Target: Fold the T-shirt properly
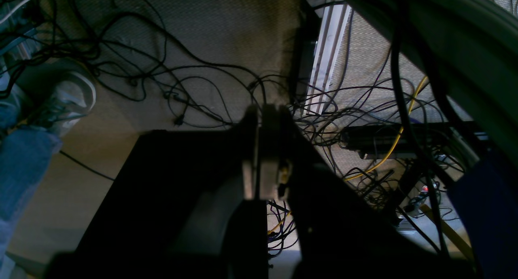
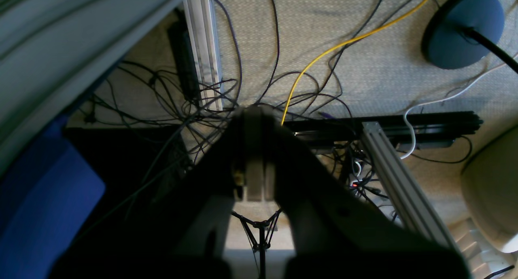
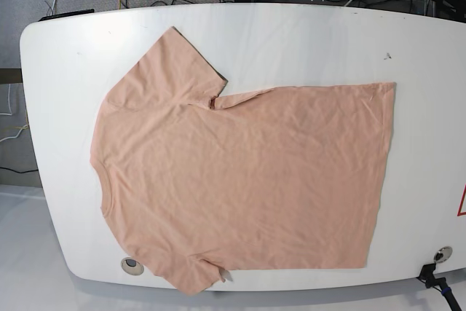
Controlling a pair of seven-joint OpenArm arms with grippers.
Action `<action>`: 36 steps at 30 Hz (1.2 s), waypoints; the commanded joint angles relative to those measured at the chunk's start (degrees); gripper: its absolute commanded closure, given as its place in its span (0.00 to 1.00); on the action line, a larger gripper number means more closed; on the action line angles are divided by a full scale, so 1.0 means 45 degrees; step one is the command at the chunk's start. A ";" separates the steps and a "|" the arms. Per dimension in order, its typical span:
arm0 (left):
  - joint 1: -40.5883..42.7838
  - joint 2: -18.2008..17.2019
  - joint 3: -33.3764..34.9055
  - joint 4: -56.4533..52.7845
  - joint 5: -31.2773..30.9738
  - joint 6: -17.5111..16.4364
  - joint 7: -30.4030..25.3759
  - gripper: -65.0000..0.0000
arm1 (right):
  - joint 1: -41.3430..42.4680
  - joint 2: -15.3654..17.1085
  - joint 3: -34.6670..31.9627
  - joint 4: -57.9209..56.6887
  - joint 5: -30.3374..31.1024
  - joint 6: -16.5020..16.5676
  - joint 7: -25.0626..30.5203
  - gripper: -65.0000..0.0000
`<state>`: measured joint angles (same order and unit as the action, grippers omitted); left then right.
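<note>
The T-shirt (image 3: 240, 180) lies flat and unfolded across the surface (image 3: 306, 34); every fold remains; my left hand (image 1: 263, 149) and right hand (image 2: 255, 157) hang closed, empty, off its edge.

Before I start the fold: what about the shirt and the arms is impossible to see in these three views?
- T-shirt, base view: near sleeve hangs past the table edge; no print visible, underside hidden.
- Both arms: absent from the base view except the grippers at its top edge.
- Left gripper, right gripper: wrist views show them shut over floor cables, dark; shirt unseen.
</note>
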<state>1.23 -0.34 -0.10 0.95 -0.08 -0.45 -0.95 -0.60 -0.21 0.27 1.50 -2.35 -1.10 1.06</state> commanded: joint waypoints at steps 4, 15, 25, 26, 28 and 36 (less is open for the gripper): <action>-0.0005 -0.0007 0.0070 0.0081 -0.0082 0.0015 -0.0011 1.00 | -0.0006 0.0048 0.0083 0.0165 0.0044 0.0161 0.0147 1.00; -0.0023 -0.0006 0.0050 0.0040 -0.0123 0.0036 0.0041 1.00 | -0.0012 0.0040 0.0078 0.0133 0.0001 0.0133 0.0348 1.00; 0.0010 -0.0058 0.0015 0.0140 -0.0086 0.0042 0.0026 1.00 | -0.0025 0.0078 0.0108 0.0190 -0.0029 0.0143 0.0473 1.00; -0.0030 -0.0042 0.0043 0.0122 -0.0139 0.0026 0.0042 1.00 | -0.0008 0.0075 0.0096 0.0191 -0.0017 0.0119 0.0488 1.00; 0.0002 -0.0046 0.0057 0.0155 -0.0125 0.0027 0.0066 1.00 | -0.0020 0.0073 0.0114 0.0191 -0.0006 0.0131 0.0413 1.00; 0.0053 -0.0051 0.0159 0.0180 -0.0065 0.0064 -0.0032 1.00 | 0.0010 0.0014 0.0127 0.0238 -0.0023 0.0105 0.0628 1.00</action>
<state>1.28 -0.47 0.54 1.72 -0.47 -0.01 -1.10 -0.69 -0.05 0.78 2.61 -2.37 -0.23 3.88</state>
